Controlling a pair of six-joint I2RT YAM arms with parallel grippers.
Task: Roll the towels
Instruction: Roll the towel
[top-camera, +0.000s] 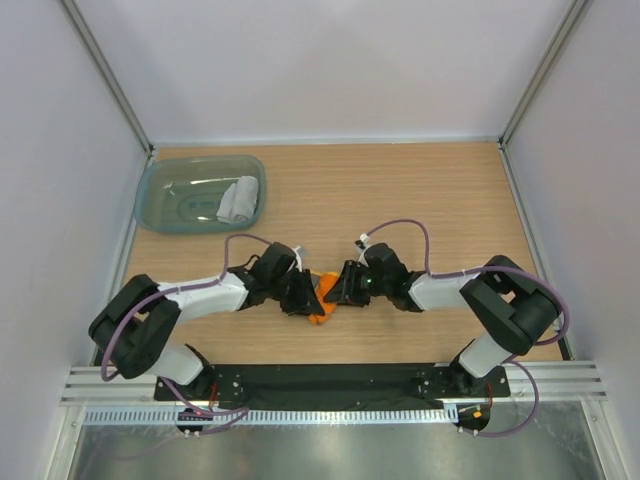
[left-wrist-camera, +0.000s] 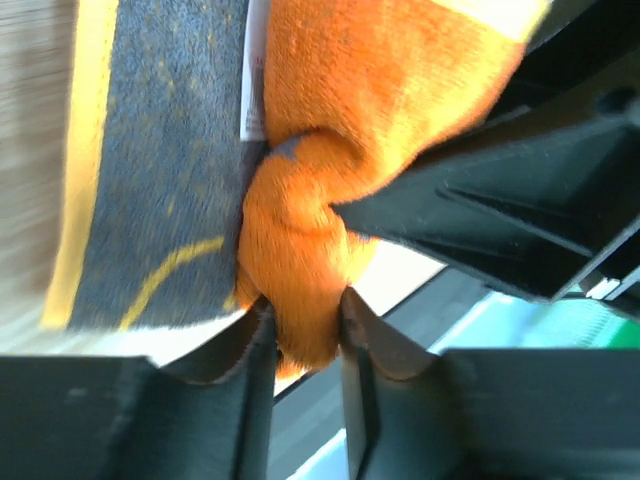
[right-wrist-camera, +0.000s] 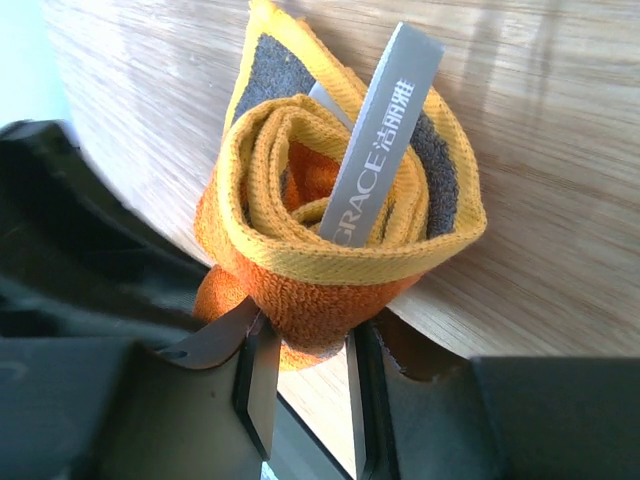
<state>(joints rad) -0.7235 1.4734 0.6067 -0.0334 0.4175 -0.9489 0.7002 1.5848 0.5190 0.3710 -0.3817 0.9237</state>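
Two arms reach inward from the lower corners of the overhead view, elbows bent out toward the side walls and forearms angling in, so that the wrists nearly meet low in the middle of the frame. The left gripper (top-camera: 300, 295) and right gripper (top-camera: 345, 285) point at each other with the orange towel (top-camera: 322, 302) bunched between them on the wooden table (top-camera: 420, 190).

From the left wrist, the left gripper (left-wrist-camera: 305, 312) has its jaws pinched on a twisted knob of the orange towel (left-wrist-camera: 300, 235). The cloth's grey face spreads toward the upper left of that frame, and the other arm's black fingers press in from the right.

From the right wrist, the right gripper (right-wrist-camera: 305, 345) has its jaws closed on the lower edge of the orange towel (right-wrist-camera: 300, 300), which is curled into a loose, open coil resting on the wood. A grey label (right-wrist-camera: 385, 140) stands up out of its middle.

Upper left in the overhead view, well apart from the arms, the grey towel (top-camera: 238, 200) lies rolled inside the teal tub (top-camera: 150, 200).
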